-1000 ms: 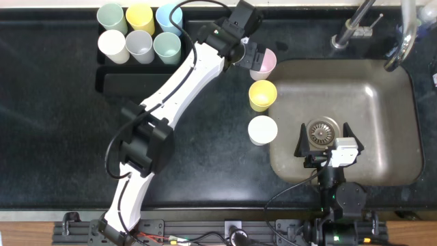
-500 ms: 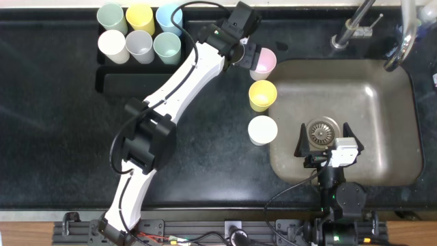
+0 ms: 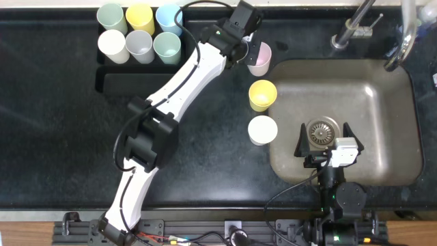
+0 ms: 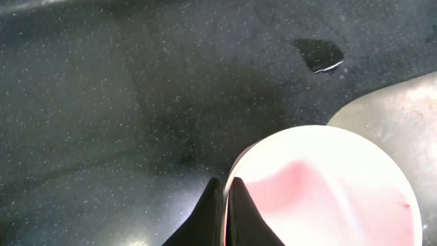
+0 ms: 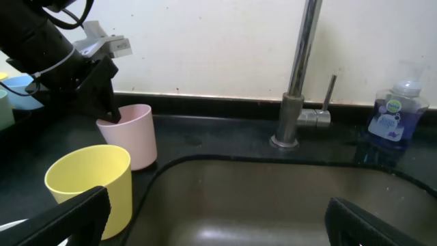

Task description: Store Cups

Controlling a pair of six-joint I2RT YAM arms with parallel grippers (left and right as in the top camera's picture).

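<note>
Cups stand in a row on the black speckled countertop [image 3: 54, 137], along the left rim of the steel sink [image 3: 382, 75]: a pale pink plastic cup [image 3: 260, 59] farthest, a yellow plastic cup [image 3: 262, 95] in the middle, a white plastic cup [image 3: 262, 130] nearest. The left gripper [image 3: 247, 51] is clenched on the pink cup's left rim, its 2 fingers pressed together over the edge. Far left, a black tray [image 3: 109, 78] holds 6 more cups in 2 rows of 3. The right gripper [image 3: 324, 134] hangs over the sink basin by the drain, its fingers spread wide, holding nothing.
</note>
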